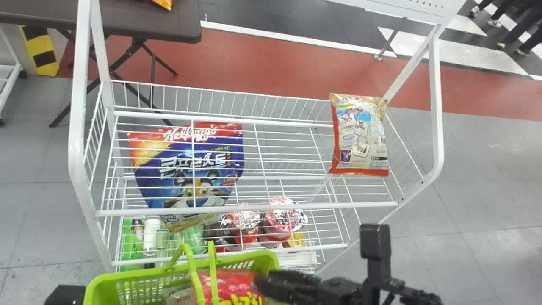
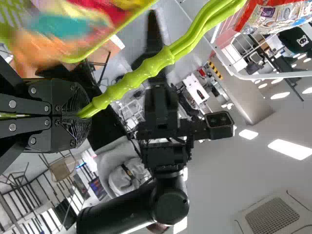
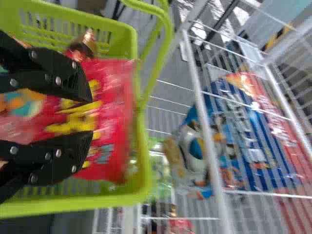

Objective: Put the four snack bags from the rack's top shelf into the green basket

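In the head view, my right gripper [image 1: 271, 281] is over the green basket [image 1: 139, 273], by a red snack bag [image 1: 233, 286] inside. The right wrist view has the open right gripper [image 3: 83, 124] with its fingers apart above that bag [image 3: 114, 122]. A black part of my left gripper [image 1: 65, 295] is at the bottom left. In the left wrist view the left gripper [image 2: 80, 114] is shut on the green basket handle [image 2: 141, 73]. A beige-and-red bag [image 1: 360, 135] stands upright at the right of the rack's top shelf. A blue cereal bag [image 1: 190, 169] shows through white wires at left.
The white rack's front rail [image 1: 262, 208] runs behind the basket. Below are red-topped containers [image 1: 281, 216] and green bottles [image 1: 132, 243]. A dark table [image 1: 139, 21] stands beyond the rack at upper left; a rack post [image 1: 436, 101] rises at right.
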Tool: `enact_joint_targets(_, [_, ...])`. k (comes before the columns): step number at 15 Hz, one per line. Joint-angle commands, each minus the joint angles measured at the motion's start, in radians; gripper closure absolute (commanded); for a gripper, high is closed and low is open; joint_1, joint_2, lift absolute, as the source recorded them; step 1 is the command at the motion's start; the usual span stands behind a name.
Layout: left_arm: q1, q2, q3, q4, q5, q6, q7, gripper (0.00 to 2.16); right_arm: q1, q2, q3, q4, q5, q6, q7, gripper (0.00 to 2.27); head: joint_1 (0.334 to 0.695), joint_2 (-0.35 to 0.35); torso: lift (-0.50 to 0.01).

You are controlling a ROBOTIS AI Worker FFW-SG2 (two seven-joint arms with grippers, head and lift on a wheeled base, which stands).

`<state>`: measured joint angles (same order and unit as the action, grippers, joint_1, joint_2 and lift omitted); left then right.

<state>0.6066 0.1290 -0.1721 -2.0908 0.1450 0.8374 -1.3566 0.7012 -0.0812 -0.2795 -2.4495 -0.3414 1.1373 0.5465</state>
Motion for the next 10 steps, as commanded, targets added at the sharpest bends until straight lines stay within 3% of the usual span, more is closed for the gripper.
enact_joint_targets(1, [-0.002,0.000,-0.009,-0.002,-0.005,-0.001,0.001,1.58,-0.037,0.001,-0.017,0.056,0.036,-0.230,-0.022,0.06,0.695,-0.350,0.000])
enact_joint_targets(5, [-0.002,0.001,-0.010,-0.005,-0.007,0.006,0.001,1.58,-0.213,0.014,-0.010,0.256,0.171,-0.619,-0.197,0.07,0.695,-0.350,0.000])
enact_joint_targets(10, [-0.024,0.004,-0.020,-0.003,-0.015,0.046,-0.006,1.58,-0.476,0.017,-0.030,0.423,0.349,-0.580,-0.353,0.07,0.695,-0.350,0.000])
